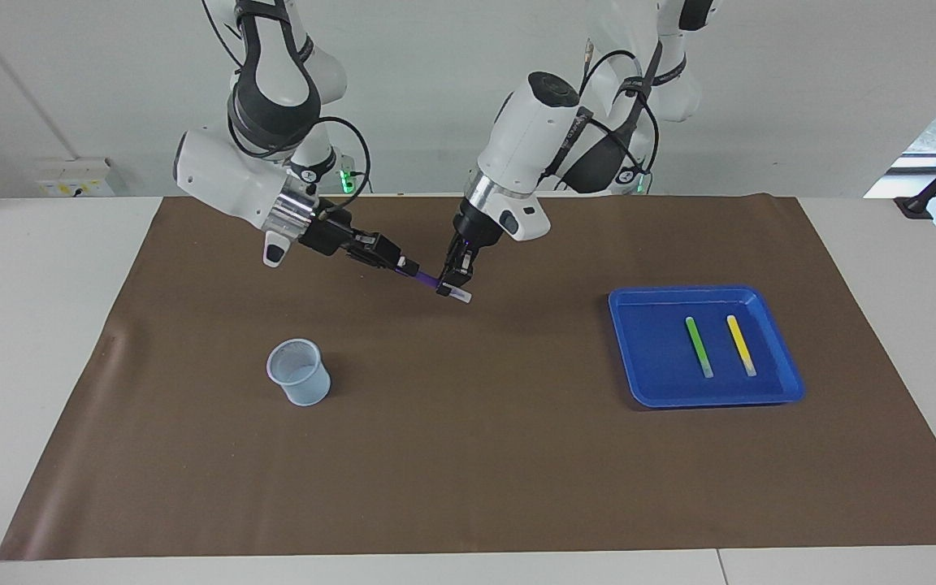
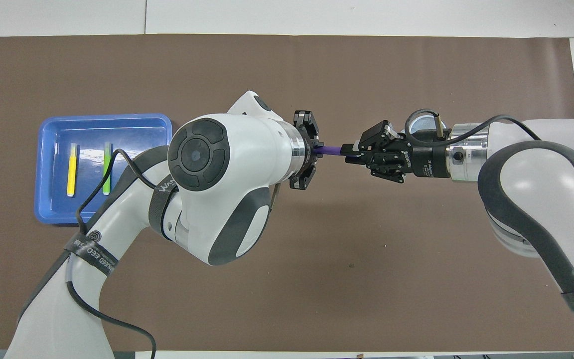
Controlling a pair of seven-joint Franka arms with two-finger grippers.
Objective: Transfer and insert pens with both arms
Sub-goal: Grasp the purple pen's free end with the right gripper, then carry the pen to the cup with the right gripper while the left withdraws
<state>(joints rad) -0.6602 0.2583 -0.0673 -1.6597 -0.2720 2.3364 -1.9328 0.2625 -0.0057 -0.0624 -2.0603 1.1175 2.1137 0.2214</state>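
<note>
Purple pen (image 1: 427, 281) held above brown mat (image 1: 484, 455), white wall (image 1: 801, 89).

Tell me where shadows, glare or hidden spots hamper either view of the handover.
Facing view: even light, soft shadow on the mat under the purple pen, bright window at the frame edge. Overhead view: the left arm hides part of the left claw and of the pen; the right claw partly hides the cup.

- I see the tray (image 1: 626, 349) on the desk (image 1: 29, 325) toward the left arm's end, two pens (image 1: 699, 346) side by side in it.
- The cup (image 1: 299, 383) stands toward the right arm's end.
</note>
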